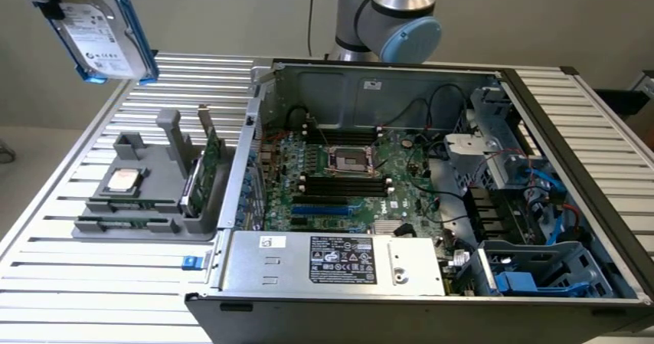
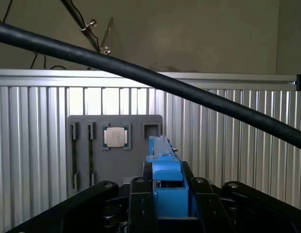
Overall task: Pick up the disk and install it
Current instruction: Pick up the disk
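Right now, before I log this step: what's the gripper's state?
The gripper is closed, holding the disk by its blue carrier bracket.

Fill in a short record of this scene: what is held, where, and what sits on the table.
held item: flat silver metal disk in a blue plastic bracket
holder: black gripper, shut on the disk
disk position: raised in the air at the exterior view's left, outside the open grey metal computer case
grey plastic tray: small square silver chip, upright green circuit card

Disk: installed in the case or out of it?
Out. The gripper holds the disk aloft at the exterior view's upper left, apart from the open case.
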Available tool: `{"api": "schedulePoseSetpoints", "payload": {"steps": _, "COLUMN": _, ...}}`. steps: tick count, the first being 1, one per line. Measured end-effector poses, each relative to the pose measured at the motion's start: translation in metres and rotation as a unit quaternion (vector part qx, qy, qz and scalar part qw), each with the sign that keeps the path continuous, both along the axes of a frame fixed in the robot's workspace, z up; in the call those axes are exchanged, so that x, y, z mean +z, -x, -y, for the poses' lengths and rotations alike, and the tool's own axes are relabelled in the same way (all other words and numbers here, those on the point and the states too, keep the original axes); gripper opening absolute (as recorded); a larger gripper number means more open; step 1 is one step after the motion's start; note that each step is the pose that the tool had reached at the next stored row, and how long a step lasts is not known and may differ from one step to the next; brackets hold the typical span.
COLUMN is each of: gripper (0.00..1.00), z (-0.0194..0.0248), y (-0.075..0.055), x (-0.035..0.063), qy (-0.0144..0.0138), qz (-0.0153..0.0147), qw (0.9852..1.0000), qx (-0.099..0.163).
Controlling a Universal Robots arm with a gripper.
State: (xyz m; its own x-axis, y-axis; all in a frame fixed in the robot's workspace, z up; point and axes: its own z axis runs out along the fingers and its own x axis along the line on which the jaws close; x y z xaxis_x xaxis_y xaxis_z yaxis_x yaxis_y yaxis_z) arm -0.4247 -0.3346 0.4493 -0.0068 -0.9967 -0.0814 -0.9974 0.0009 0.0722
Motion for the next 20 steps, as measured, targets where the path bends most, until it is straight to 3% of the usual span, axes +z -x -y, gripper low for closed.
{"api": "schedulePoseSetpoints", "payload": {"steps": 6, "gripper": 0.33, "z": 0.0004, "y": -0.003, "x": 0.0062, "qy": 0.0, "qz": -0.0003, "qw": 1.0, "qx": 0.0}}
{"api": "schedulePoseSetpoints", "payload": {"steps": 11, "gripper": 0.33, "z": 0.0004, "y": -0.013, "x": 0.0087, "qy": 0.0001, "qz": -0.0008, "qw": 1.0, "qx": 0.0}}
{"api": "schedulePoseSetpoints", "payload": {"steps": 15, "gripper": 0.33, "z": 0.0004, "y": -0.047, "x": 0.0159, "qy": 0.0001, "qz": -0.0008, "qw": 1.0, "qx": 0.0}}
{"api": "schedulePoseSetpoints", "payload": {"steps": 20, "gripper": 0.33, "z": 0.0004, "y": -0.064, "x": 0.0221, "qy": 0.0001, "qz": -0.0008, "qw": 1.0, "qx": 0.0}}
